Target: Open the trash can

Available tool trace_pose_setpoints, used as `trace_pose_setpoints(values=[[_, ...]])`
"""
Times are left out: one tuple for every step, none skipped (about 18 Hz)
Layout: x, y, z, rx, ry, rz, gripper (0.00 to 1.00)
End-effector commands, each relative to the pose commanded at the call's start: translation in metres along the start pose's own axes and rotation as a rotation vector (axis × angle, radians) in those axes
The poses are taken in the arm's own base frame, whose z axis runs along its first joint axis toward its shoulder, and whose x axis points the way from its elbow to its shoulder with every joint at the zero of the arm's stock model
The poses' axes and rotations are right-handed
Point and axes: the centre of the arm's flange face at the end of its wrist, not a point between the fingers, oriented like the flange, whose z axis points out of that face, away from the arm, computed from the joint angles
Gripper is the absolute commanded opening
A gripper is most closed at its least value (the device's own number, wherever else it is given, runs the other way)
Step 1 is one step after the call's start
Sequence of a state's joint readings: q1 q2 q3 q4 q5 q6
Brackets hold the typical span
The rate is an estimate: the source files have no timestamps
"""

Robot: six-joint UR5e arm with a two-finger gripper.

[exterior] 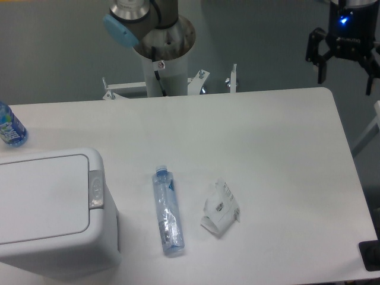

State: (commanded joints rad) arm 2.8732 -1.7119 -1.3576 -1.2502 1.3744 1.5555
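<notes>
The trash can (50, 208) is a large boxy white bin at the table's front left. Its flat lid lies shut, with the small grey push latch (95, 189) on its right edge. My gripper (346, 74) hangs at the top right, above and beyond the table's far right corner, far from the bin. Its two black fingers (323, 59) stand apart, open and empty.
A clear plastic bottle (167, 212) lies on its side right of the bin. A crumpled white wrapper (219, 206) lies beside it. A blue-capped bottle (10, 126) stands at the far left edge. The arm's base column (160, 56) stands behind the table.
</notes>
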Motion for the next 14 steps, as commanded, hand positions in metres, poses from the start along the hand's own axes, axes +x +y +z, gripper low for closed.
trace_pose_setpoints(values=[[0.000, -0.001, 0.000, 0.001, 0.000, 0.003, 1.00], [0.000, -0.002, 0.000, 0.000, 0.001, 0.001, 1.00], [0.000, -0.001, 0.000, -0.003, 0.000, 0.000, 1.00], [0.001, -0.001, 0.001, -0.003, 0.002, -0.001, 1.00], [0.001, -0.001, 0.001, -0.002, 0.002, -0.005, 1.00], [0.001, 0.000, 0.001, -0.003, 0.003, -0.016, 1.00], [0.000, -0.001, 0.000, -0.003, 0.002, -0.039, 1.00], [0.001, -0.002, -0.001, 0.003, -0.001, -0.066, 1.00], [-0.001, -0.005, -0.003, 0.006, -0.005, -0.087, 1.00], [-0.002, -0.008, -0.005, 0.015, -0.009, -0.101, 1.00], [-0.004, -0.011, -0.006, 0.027, -0.012, -0.113, 1.00], [-0.006, -0.013, -0.005, 0.039, -0.010, -0.131, 1.00], [-0.005, -0.014, -0.004, 0.047, -0.007, -0.159, 1.00], [-0.004, -0.018, -0.002, 0.051, -0.003, -0.186, 1.00]])
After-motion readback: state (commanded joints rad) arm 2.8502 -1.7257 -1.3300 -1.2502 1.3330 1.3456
